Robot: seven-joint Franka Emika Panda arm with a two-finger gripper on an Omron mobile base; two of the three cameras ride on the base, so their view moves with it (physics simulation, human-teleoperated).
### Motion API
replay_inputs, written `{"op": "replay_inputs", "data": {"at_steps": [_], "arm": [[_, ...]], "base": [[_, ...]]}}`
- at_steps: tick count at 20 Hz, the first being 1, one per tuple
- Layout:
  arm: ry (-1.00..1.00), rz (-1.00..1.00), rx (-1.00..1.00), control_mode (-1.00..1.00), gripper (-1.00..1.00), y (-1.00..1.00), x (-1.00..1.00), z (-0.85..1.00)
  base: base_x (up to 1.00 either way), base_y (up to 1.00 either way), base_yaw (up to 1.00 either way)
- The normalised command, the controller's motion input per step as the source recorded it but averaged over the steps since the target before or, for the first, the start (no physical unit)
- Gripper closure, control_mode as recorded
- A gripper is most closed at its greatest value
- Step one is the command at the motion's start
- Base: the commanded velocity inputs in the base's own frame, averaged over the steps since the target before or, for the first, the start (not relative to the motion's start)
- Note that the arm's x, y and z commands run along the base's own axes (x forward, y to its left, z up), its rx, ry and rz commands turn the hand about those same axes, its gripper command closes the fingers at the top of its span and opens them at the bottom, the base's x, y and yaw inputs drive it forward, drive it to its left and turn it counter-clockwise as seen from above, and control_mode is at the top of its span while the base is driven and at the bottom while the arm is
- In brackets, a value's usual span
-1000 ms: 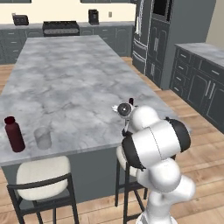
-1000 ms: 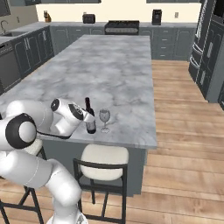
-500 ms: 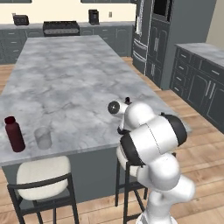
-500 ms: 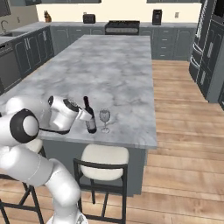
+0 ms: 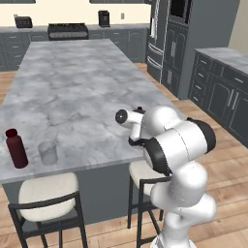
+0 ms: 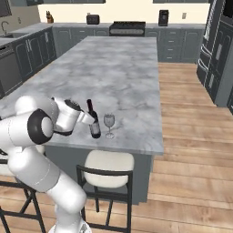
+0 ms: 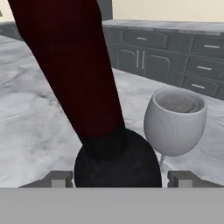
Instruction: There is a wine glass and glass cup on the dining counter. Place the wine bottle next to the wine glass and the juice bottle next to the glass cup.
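Note:
The wine bottle (image 6: 94,124) stands on the dining counter (image 6: 113,68) near its front edge, just left of the wine glass (image 6: 109,123). In the hand view the wine bottle (image 7: 87,87) is close in front and the wine glass (image 7: 175,120) is to its right. My gripper (image 6: 88,119) is open around the bottle's upper body, and its fingertips (image 7: 59,178) stand clear of the bottle on each side. Far along the same edge the juice bottle (image 5: 16,148) stands next to the glass cup (image 5: 47,152).
Cream-seated stools (image 6: 108,164) (image 5: 46,189) stand under the counter's front edge. A stove (image 6: 127,25), a toaster (image 6: 93,19) and a coffee machine (image 6: 164,17) line the back wall counter. Tall dark cabinets (image 5: 169,38) rise to the right.
My hand has drawn back a little from the wine bottle. The bottle and the wine glass have stayed in place on the counter.

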Motion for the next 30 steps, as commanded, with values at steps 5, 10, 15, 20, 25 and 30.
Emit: {"op": "replay_inputs", "data": {"at_steps": [5,10,15,20,25,30], "arm": [[0.0,0.0,0.02,-1.0,1.0,-0.13,-0.01,-0.28],[0.0,0.0,0.01,-1.0,1.0,-0.16,-0.12,-0.32],[0.0,0.0,0.02,-1.0,1.0,-0.22,-0.15,-0.31],[0.0,0.0,0.01,-1.0,1.0,-0.13,-0.08,-0.3],[0.0,0.0,0.0,-1.0,-1.0,-0.01,-0.06,-0.33],[0.0,-0.01,0.0,-1.0,-1.0,-0.01,-0.12,-0.14]], "base": [[0.0,0.0,0.0],[0.0,0.0,0.0],[0.0,0.0,0.0],[0.0,0.0,0.0],[0.0,0.0,0.0],[0.0,0.0,0.0]]}}
